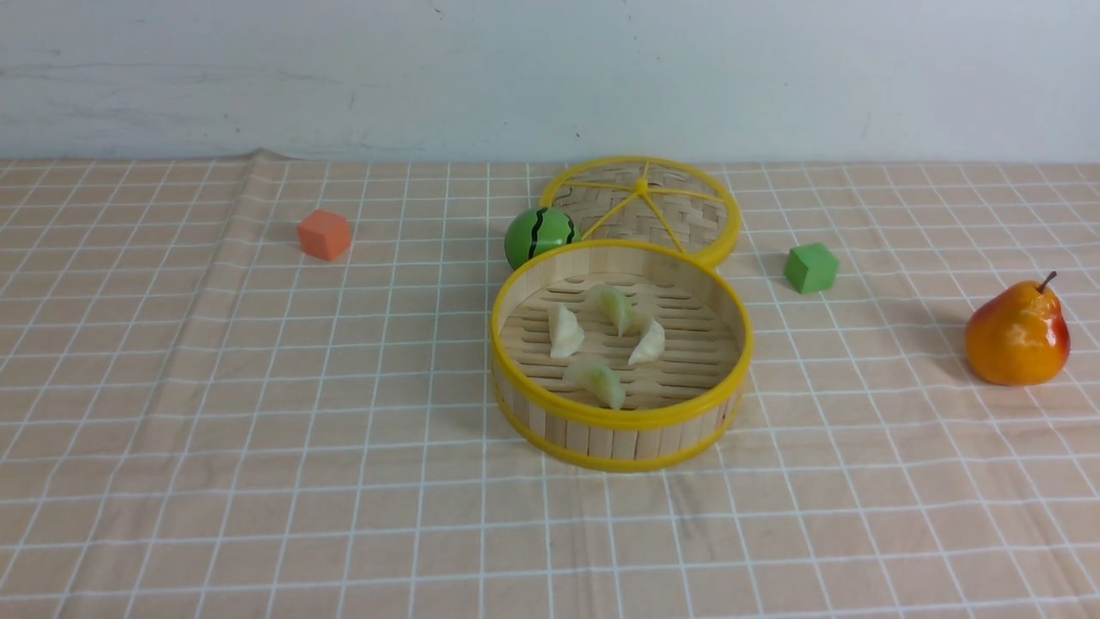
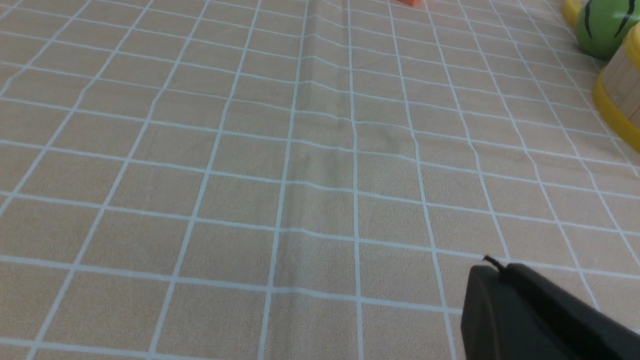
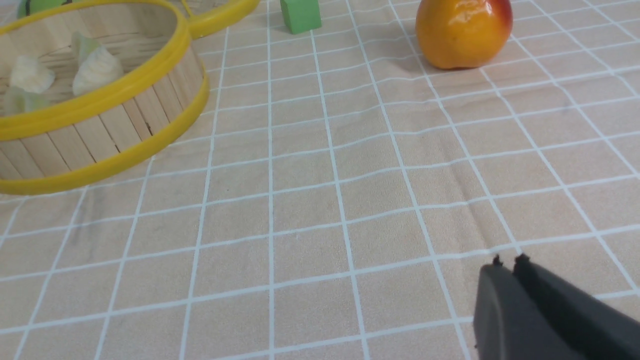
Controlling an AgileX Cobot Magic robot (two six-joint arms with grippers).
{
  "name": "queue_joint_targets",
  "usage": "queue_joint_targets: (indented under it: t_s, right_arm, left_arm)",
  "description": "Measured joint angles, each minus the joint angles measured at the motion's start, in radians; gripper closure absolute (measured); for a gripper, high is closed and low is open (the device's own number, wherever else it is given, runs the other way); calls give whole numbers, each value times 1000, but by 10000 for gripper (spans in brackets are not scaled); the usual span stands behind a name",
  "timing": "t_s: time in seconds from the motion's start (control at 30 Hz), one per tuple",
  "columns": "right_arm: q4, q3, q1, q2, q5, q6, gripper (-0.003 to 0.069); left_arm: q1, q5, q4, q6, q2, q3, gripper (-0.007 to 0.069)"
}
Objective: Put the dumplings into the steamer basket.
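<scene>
The steamer basket point(image 1: 619, 419) stands mid-table with several dumplings lying on its slatted floor: two off-white ones point(image 1: 565, 331) point(image 1: 649, 342) and two pale green ones point(image 1: 614, 308) point(image 1: 597, 380). Neither arm appears in the front view. In the left wrist view my left gripper point(image 2: 495, 267) is shut and empty, low over bare cloth, with the basket's wall point(image 2: 622, 85) far off at the edge. In the right wrist view my right gripper point(image 3: 506, 264) is shut with only a hairline slit at its tips and nothing in it, well away from the basket point(image 3: 100, 130).
The flat woven lid point(image 1: 643, 206) lies behind the basket, touching it. A green watermelon ball point(image 1: 539, 234) sits at the basket's back left. An orange cube point(image 1: 325, 234) is far left, a green cube point(image 1: 810, 267) right, and a pear point(image 1: 1017, 334) far right.
</scene>
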Motion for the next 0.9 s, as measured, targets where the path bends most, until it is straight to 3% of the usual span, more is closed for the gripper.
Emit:
queue_joint_targets:
  t_s: [0.9]
  right_arm:
    - [0, 0, 0, 0, 1, 0, 598]
  left_arm:
    - [0, 15, 4, 0, 0, 0, 638]
